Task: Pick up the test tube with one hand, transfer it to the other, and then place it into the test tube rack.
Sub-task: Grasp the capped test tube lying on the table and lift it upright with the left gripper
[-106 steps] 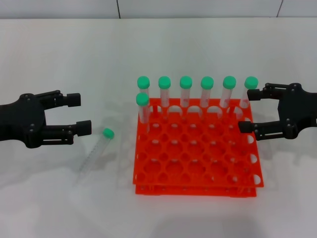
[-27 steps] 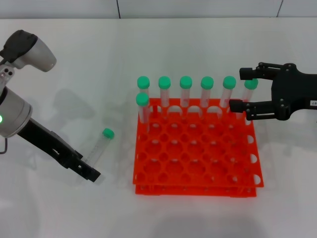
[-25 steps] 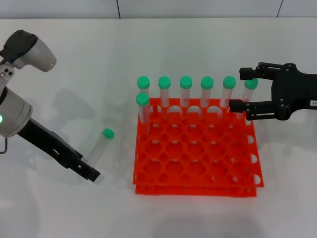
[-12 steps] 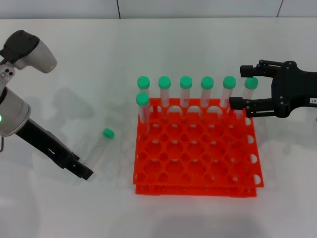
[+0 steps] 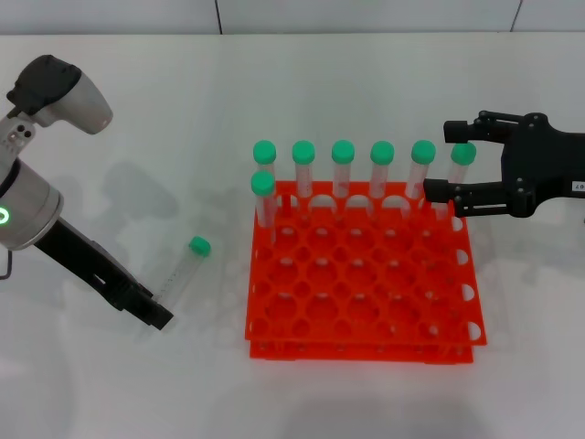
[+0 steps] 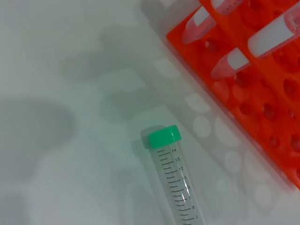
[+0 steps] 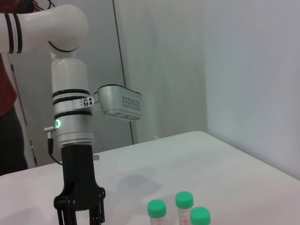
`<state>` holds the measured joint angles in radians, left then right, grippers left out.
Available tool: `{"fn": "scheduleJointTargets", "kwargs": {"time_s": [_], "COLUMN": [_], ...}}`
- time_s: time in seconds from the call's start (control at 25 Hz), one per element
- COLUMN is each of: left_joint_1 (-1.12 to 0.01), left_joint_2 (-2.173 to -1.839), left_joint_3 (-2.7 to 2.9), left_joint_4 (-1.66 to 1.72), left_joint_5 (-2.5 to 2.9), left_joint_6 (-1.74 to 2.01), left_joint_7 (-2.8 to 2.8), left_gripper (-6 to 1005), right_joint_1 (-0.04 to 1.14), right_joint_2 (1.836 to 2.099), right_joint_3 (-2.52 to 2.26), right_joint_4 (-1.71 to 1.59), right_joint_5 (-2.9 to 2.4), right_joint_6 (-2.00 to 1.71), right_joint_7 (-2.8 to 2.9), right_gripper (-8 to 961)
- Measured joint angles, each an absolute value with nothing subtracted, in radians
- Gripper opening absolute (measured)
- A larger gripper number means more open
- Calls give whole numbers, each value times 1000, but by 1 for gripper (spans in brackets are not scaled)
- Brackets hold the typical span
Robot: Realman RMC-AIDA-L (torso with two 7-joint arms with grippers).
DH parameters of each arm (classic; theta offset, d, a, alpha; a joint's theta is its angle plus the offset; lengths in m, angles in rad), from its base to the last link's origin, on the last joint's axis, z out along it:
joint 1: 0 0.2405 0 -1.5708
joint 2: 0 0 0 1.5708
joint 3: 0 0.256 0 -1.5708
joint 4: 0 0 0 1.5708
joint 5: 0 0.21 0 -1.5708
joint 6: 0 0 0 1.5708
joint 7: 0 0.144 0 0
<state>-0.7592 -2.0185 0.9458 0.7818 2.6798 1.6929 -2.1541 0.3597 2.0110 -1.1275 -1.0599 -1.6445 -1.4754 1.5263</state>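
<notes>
We see the test tube rack (image 5: 361, 279) right of the desk's (image 5: 137, 110) middle, seven tubes (image 5: 343, 169) standing along its far edge. The test tube (image 5: 180, 272) lies on the desk just left of the rack, between it and the left gripper (image 5: 151, 313); the right gripper (image 5: 448, 163) hangs over the rack's far right corner.

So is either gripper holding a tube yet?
No. The test tube lies loose on the table beside the left gripper; the right gripper is open, empty.
</notes>
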Motion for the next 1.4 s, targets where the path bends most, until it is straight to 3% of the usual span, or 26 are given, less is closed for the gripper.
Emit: {"fn": "scheduleJointTargets", "kwargs": {"time_s": [0.28,1.4], "left_joint_1": [-759,-762], "left_joint_2": [-2019,-2026], "left_joint_3": [957,971], "left_joint_4": [782,773], "left_joint_5": [2681,2706], "left_joint_6": [1688,1665], "left_joint_7": [-2156,-2167], "left_gripper": [486,366], "right_joint_1": [360,360], "right_joint_2": [2011,2011], "right_joint_3": [-1127,-1122], "right_joint_4": [-1056,-1051], "right_joint_5": [-1644,-1644], "right_joint_6": [-1476,-1476], "right_joint_7": [1525,1525], "right_gripper": [857,857]}}
